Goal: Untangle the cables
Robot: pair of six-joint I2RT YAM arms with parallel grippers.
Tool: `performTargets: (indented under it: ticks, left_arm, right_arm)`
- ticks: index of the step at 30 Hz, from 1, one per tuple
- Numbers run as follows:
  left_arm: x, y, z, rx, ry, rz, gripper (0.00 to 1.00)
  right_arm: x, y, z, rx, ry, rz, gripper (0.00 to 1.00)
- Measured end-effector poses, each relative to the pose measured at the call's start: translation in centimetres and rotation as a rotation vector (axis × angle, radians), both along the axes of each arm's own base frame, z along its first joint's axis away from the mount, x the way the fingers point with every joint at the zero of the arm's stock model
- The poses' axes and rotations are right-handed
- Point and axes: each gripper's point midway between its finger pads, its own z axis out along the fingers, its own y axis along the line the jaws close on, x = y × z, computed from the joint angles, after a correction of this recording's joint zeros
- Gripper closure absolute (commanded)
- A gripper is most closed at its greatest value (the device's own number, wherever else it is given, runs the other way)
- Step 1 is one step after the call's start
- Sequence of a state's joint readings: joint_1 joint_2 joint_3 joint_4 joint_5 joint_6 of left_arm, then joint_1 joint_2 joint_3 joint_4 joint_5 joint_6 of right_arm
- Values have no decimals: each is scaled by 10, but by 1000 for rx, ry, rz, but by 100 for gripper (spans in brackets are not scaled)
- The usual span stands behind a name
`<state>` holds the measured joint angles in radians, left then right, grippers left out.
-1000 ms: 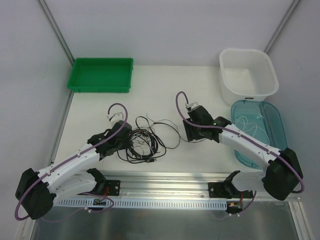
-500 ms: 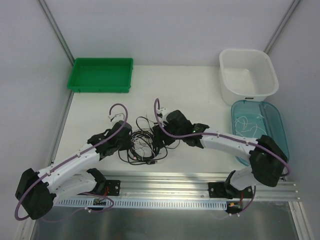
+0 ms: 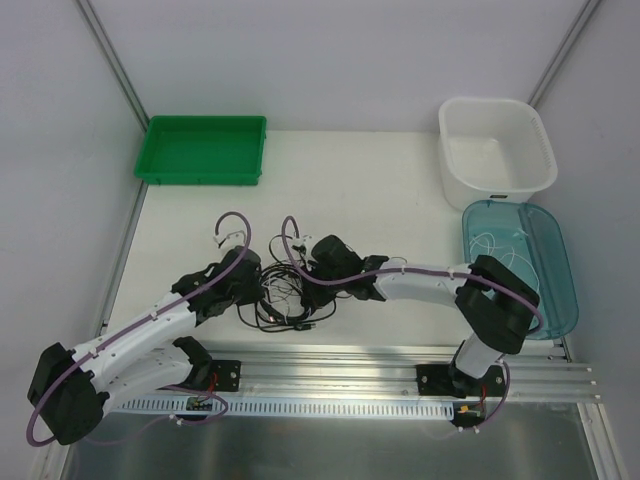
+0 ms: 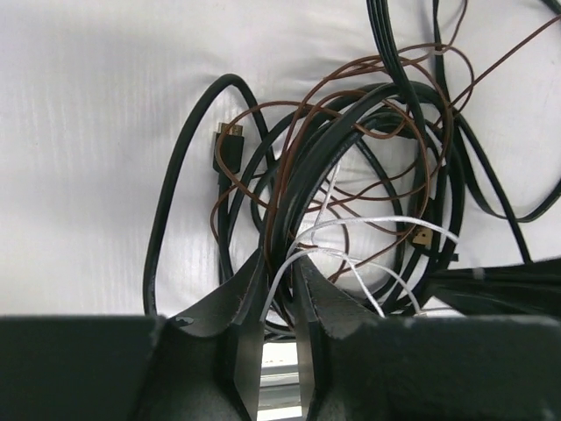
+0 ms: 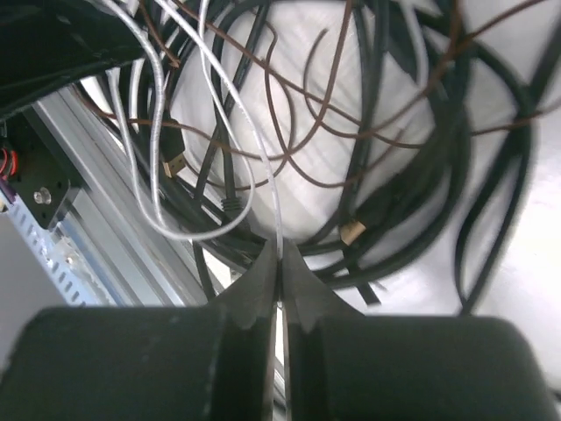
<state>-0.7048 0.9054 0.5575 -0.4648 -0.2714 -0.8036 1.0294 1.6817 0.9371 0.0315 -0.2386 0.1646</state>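
Two pincers: we see both clenched in the tangle.
Left gripper: nearly closed, grasping black strands of the cables.
Right gripper: pinching the white cord.
Cables: lower centre, top view.

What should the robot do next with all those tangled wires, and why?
Probably pull the right jaws slowly away to the right. They are shut on the thin white wire, while the left jaws pinch the black tangle, so a gentle pull might slide the white one free.
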Motion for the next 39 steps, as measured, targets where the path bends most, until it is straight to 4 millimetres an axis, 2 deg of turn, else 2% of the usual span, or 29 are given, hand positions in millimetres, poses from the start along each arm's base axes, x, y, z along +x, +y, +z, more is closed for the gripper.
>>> performTargets:
  ticks: [2, 4, 5, 8, 11, 12, 14, 17, 24, 29, 32, 39]
  left_arm:
    - [-2, 2, -4, 5, 9, 3, 75]
    - [-4, 3, -8, 6, 19, 11, 70]
    - [-5, 4, -10, 5, 23, 15, 64]
    - [-6, 5, -12, 4, 28, 20, 59]
    - [-6, 4, -10, -1, 22, 22, 49]
    - [-6, 4, -9, -4, 19, 23, 44]
    - [-6, 4, -7, -12, 11, 23, 39]
    - [-5, 3, -4, -23, -1, 23, 34]
    - [-4, 2, 3, -43, -26, 17, 23]
    - [-4, 2, 3, -41, -26, 14, 22]
    - [-5, 3, 0, -31, -14, 14, 21]
    - [-6, 4, -14, 9, 33, 17, 21]
  right_arm:
    - [4, -5, 12, -9, -36, -6, 99]
    - [11, -12, 35, -14, -99, -22, 99]
    - [14, -16, 50, -12, -135, -29, 99]
    - [29, -27, 108, 16, -270, -71, 99]
    - [42, -40, 174, 73, -408, -123, 99]
    - [45, -45, 194, 90, -446, -139, 99]
    - [48, -55, 234, 138, -521, -173, 99]
    - [49, -75, 281, 197, -616, -219, 99]
    - [47, -121, 362, 281, -792, -318, 99]
    - [48, -142, 391, 292, -878, -356, 99]
    - [48, -155, 416, 298, -936, -381, 99]
    - [35, -198, 505, 413, -1105, -457, 99]
